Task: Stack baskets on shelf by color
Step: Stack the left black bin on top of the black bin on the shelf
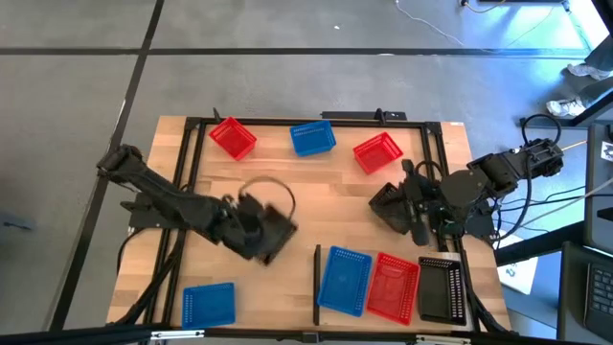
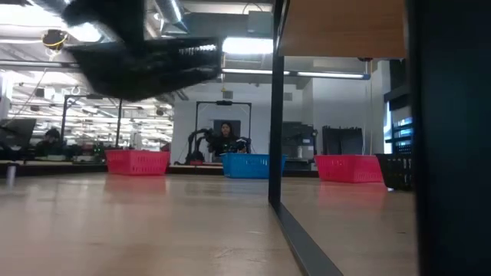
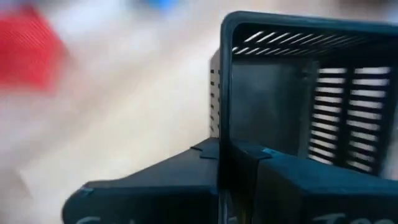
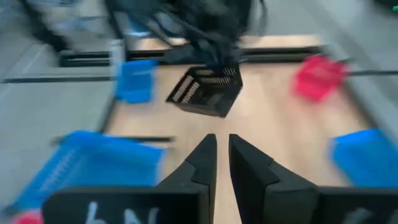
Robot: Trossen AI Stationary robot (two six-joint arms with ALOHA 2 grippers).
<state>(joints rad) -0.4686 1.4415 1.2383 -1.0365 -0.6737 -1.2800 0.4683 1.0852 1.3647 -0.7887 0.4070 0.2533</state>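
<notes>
My left gripper [image 1: 261, 230] is over the table's middle-left, shut on a black basket [image 1: 278, 230] that hangs high in the low view [image 2: 146, 65]. My right gripper [image 4: 222, 152] moves over the table's right side [image 1: 402, 206], holding nothing, its fingers a narrow gap apart. A red basket [image 1: 232, 137], a blue basket [image 1: 312, 137] and another red basket [image 1: 378, 151] rest along the far side. A blue basket [image 1: 209, 304] lies near-left. On the shelf [image 1: 378, 254], past its black bar [image 1: 317, 283], sit blue [image 1: 347, 280], red [image 1: 393, 287] and black [image 1: 442, 287] baskets. My left gripper pinches the black basket's side wall at its rim [image 3: 225, 146], one finger [image 3: 323, 186] inside the basket and the other [image 3: 155, 186] outside. The basket is lifted clear of the table and tilted, its latticed walls [image 3: 348, 118] reaching out beyond the fingers.
Black frame rails [image 1: 192, 172] run around the table, and an upright post [image 2: 276, 115] stands in the low view. Bare wood [image 1: 335, 192] lies between the two arms. Cables [image 1: 536, 206] trail off the right edge. A person [image 2: 226, 138] sits far behind the table.
</notes>
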